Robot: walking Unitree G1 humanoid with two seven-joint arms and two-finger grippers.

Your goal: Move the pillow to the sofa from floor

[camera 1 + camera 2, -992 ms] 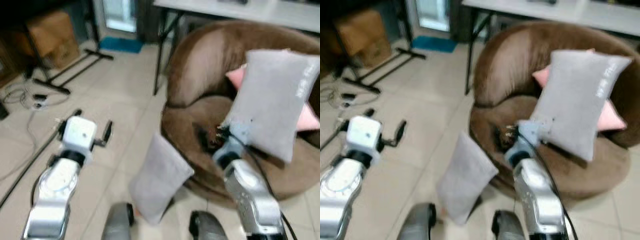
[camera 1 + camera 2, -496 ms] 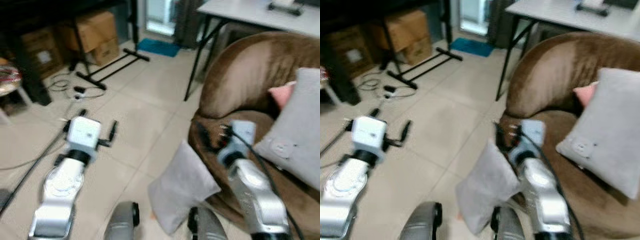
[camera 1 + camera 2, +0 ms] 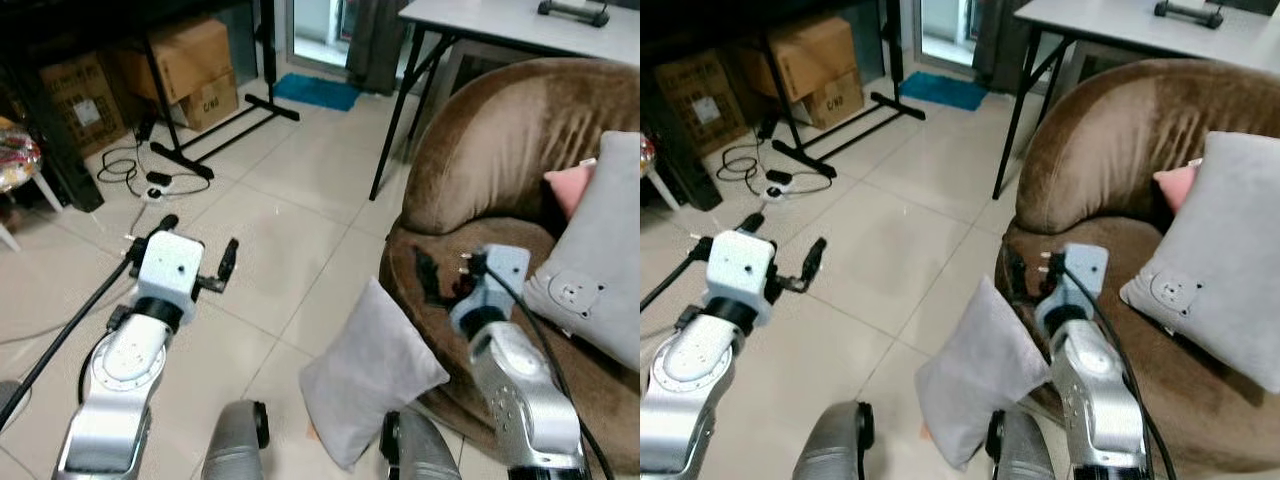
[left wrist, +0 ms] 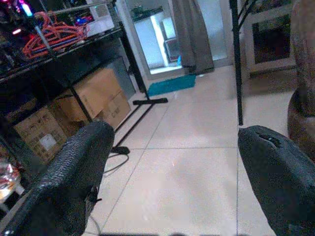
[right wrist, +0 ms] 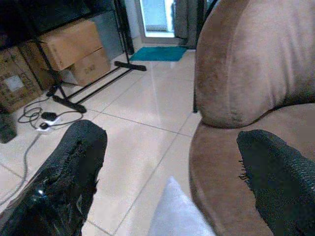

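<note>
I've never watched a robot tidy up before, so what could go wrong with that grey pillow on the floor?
The grey pillow leans against the sofa right by the robot's feet, so a step could knock it flat or trap it. The right gripper is open above it, but soft fabric may slip from the fingers. A cable lies on the floor nearby, a possible trip hazard.

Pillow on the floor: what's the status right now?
Both grippers, left and right, open, empty. Grey pillow on floor, leaning against brown sofa. Second grey pillow on sofa.
</note>
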